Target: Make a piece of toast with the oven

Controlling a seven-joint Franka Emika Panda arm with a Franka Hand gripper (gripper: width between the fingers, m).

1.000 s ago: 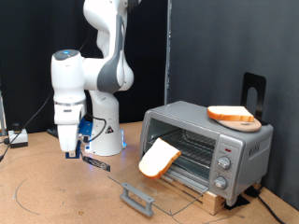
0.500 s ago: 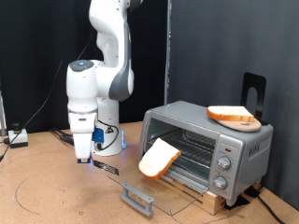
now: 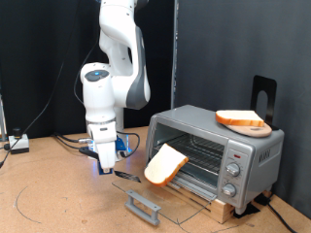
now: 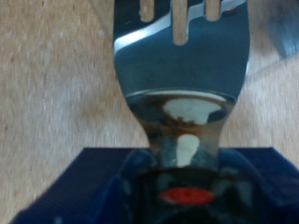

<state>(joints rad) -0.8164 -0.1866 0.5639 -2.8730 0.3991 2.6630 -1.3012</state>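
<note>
The silver oven (image 3: 214,146) stands at the exterior view's right. Its glass door lies open and flat, with the grey bar handle (image 3: 144,206) at the front. The piece of toast (image 3: 165,166), pale-faced with a brown crust, leans tilted out of the oven's mouth on the rack. My gripper (image 3: 105,165) hangs low over the table to the exterior view's left of the open door. It is shut on a slotted metal spatula (image 4: 182,84) with a blue mount (image 4: 103,182). The blade (image 3: 124,177) points toward the door.
A flatter orange-brown piece (image 3: 243,121) lies on top of the oven, with a black stand (image 3: 262,97) behind it. The oven sits on a wooden board (image 3: 228,206). Cables and a small box (image 3: 17,144) lie at the exterior view's far left. My arm's base is behind the gripper.
My arm has swung toward the exterior view's right, carrying the spatula from the far left side closer to the open oven door. The toast and oven have not moved.
</note>
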